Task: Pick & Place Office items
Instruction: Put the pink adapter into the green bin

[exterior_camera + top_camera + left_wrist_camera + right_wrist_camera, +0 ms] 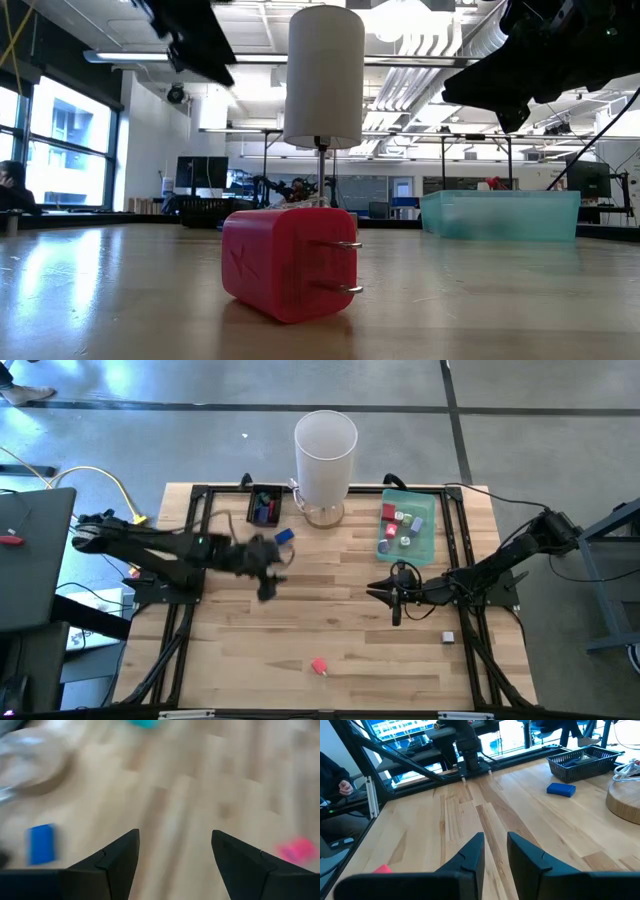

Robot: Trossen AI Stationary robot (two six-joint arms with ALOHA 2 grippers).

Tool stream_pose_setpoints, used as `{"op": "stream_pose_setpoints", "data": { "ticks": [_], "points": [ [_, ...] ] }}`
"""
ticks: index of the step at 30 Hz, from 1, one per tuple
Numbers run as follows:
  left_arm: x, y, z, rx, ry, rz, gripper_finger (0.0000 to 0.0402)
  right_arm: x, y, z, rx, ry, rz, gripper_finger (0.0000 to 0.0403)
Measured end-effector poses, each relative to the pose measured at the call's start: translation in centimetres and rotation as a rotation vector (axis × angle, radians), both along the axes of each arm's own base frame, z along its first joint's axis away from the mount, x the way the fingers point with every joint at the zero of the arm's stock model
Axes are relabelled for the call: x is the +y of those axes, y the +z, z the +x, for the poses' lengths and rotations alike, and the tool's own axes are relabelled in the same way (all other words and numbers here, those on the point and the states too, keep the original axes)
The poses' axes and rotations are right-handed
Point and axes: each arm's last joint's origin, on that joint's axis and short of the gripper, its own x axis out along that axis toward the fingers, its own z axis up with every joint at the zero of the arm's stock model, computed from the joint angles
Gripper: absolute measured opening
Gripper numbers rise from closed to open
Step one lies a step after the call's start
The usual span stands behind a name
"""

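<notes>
From above, the left gripper (272, 572) hovered spread and empty near a blue block (284, 537); a red plug (319, 666) lay at the near edge. The right wrist view showed the right gripper (495, 851) narrowly parted, empty.

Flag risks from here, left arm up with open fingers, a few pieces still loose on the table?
1. The blue block lies close to the white cylinder; the left gripper reaching for it could bump the cylinder.
2. The pink plug lies on its side near the table's front edge, so a nudge might push it off.
</notes>
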Motion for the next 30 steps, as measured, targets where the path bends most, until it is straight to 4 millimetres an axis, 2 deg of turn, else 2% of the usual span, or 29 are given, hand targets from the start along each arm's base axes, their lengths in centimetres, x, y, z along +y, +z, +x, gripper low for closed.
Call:
{"op": "stream_pose_setpoints", "data": {
  "ticks": [7,14,22,30],
  "points": [
    [-7.4,-0.3,0.1,-0.073,-0.276,0.038,0.0241,0.0,0.1,0.0,-0.015,-0.001,0.01,0.007],
    [-12.7,-1.8,0.9,-0.133,-0.5,0.104,0.0241,0.0,0.4,0.1,-0.044,0.0,0.023,0.007],
    [-16.3,-4.8,2.5,-0.141,-0.612,0.148,0.0241,0.0,0.5,0.1,-0.051,-0.003,0.048,0.007],
    [-17.7,-8.5,4.8,-0.124,-0.671,0.242,0.0241,0.1,0.5,0.1,-0.055,-0.005,0.049,0.007]
  ]
}}
